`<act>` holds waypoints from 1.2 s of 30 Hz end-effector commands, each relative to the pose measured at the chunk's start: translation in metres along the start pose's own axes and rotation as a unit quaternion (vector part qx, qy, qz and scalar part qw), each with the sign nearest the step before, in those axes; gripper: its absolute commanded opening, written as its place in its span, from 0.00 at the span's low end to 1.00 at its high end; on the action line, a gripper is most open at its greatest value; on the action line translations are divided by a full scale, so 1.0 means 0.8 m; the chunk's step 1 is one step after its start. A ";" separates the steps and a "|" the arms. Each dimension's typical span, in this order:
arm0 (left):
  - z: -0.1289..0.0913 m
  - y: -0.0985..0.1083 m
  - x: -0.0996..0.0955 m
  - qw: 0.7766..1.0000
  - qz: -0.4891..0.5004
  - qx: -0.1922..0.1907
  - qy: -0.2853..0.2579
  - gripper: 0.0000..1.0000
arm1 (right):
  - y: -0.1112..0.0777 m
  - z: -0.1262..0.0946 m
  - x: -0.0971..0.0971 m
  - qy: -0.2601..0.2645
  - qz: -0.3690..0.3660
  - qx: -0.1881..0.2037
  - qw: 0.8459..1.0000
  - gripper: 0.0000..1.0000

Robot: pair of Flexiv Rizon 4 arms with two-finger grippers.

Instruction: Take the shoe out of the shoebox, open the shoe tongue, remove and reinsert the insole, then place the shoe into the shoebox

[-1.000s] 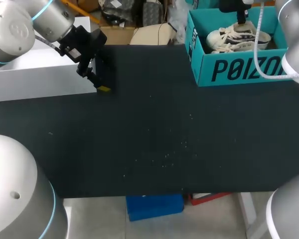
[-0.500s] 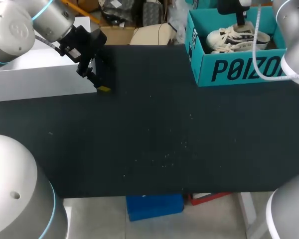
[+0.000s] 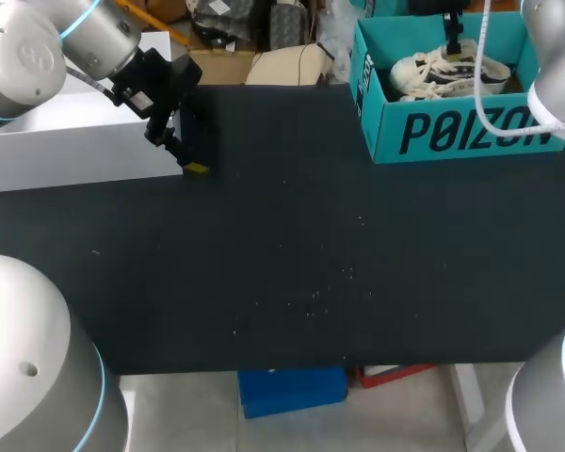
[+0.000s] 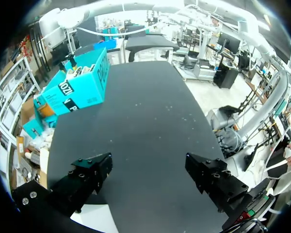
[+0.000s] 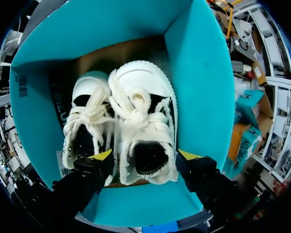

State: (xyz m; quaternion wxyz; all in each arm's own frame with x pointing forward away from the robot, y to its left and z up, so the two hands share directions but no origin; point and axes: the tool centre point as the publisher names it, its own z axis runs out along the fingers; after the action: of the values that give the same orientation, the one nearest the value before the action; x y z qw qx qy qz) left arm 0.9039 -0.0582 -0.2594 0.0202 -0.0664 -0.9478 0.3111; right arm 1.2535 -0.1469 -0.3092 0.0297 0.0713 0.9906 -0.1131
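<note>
Shoes [image 5: 145, 128] side by side inside shoebox [image 3: 452, 132], toes away from right gripper [image 5: 144, 156]. Right fingers spread, straddling the nearer shoe's heel opening, long axis running straight ahead. Not gripping. Left gripper [image 4: 150, 177] open, far from shoebox, over bare table [image 3: 292, 264]. Right arm clearly nearer.

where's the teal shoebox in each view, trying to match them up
Head view: the teal shoebox sits at the table's far right corner, with the right pincer over it.
Left wrist view: the shoebox lies far ahead of the open left pincer, across the black table.
Right wrist view: the shoebox fills the view under the open pincer.
Shared landmark: the white shoes inside it.
</note>
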 end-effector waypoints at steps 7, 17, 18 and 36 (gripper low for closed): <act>0.000 0.000 0.000 1.000 0.000 -0.001 0.000 1.00 | 0.007 -0.078 0.047 -0.007 0.003 -0.024 1.000 1.00; 0.000 0.000 0.000 1.000 0.000 -0.001 0.000 1.00 | 0.043 -0.136 0.130 -0.051 0.025 -0.046 0.997 1.00; 0.000 0.000 0.000 1.000 0.000 -0.001 0.000 1.00 | 0.047 -0.142 0.140 -0.055 0.025 -0.046 0.997 1.00; 0.000 0.000 0.000 1.000 0.000 -0.001 0.000 1.00 | 0.094 -0.179 0.320 -0.119 0.033 -0.066 0.990 1.00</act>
State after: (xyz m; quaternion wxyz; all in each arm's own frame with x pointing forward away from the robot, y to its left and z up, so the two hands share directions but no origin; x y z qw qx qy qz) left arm 0.9039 -0.0583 -0.2593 0.0202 -0.0664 -0.9478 0.3111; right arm 1.0811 -0.0167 -0.2045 -0.0676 0.0991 0.9919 -0.0408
